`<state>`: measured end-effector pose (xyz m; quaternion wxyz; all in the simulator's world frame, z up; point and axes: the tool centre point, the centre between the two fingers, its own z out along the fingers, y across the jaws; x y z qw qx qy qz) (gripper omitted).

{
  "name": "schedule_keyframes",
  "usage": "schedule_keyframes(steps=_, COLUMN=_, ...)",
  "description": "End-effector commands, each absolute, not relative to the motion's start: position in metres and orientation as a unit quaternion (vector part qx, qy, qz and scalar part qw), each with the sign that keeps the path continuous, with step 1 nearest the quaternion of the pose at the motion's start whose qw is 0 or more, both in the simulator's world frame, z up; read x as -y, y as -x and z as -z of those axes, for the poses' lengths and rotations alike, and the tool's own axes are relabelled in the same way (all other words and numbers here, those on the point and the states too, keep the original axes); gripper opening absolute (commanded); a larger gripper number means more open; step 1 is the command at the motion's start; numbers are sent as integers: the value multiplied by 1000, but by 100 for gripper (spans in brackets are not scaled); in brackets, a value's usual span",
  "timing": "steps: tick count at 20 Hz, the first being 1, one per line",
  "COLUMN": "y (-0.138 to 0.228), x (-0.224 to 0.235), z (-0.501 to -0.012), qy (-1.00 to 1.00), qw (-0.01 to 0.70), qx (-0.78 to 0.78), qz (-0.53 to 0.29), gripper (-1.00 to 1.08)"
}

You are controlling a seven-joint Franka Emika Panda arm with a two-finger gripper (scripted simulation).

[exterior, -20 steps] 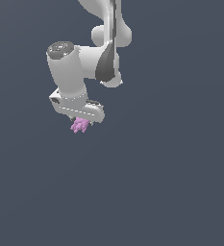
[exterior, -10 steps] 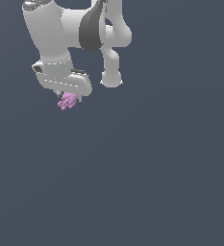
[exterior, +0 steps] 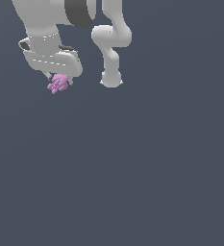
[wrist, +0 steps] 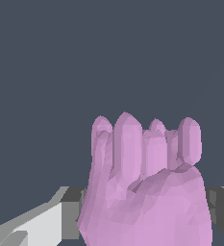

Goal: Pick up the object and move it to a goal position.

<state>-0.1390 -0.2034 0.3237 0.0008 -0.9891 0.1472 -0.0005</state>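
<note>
Between the fingers [wrist: 46, 226] sits the lumpy pink-purple object [exterior: 58, 83], stubby-knobbed.

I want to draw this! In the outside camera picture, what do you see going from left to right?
Pink-purple lumpy toy figure held under the white gripper → the arm's round white base → then only plain dark grey background.

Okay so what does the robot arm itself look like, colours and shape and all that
The arm is glossy white, made of rounded tubular links with bulbous joints, and has a dark grey band on the thick upper link. The end effector has a blocky white body with a small dark patch on one side. In the wrist view its fingers look light grey-white with darker grey inner parts. No cables show.
</note>
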Motion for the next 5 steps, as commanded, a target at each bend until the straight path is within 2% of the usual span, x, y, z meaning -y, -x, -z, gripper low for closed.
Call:
schedule_keyframes(steps=1, y=144, x=208, z=-331, qy=989, qw=0, qx=-147, qz=0, gripper=-100)
schedule_keyframes(steps=5, y=147, x=210, z=-335, qy=989, qw=0, qx=-147, qz=0, gripper=-100)
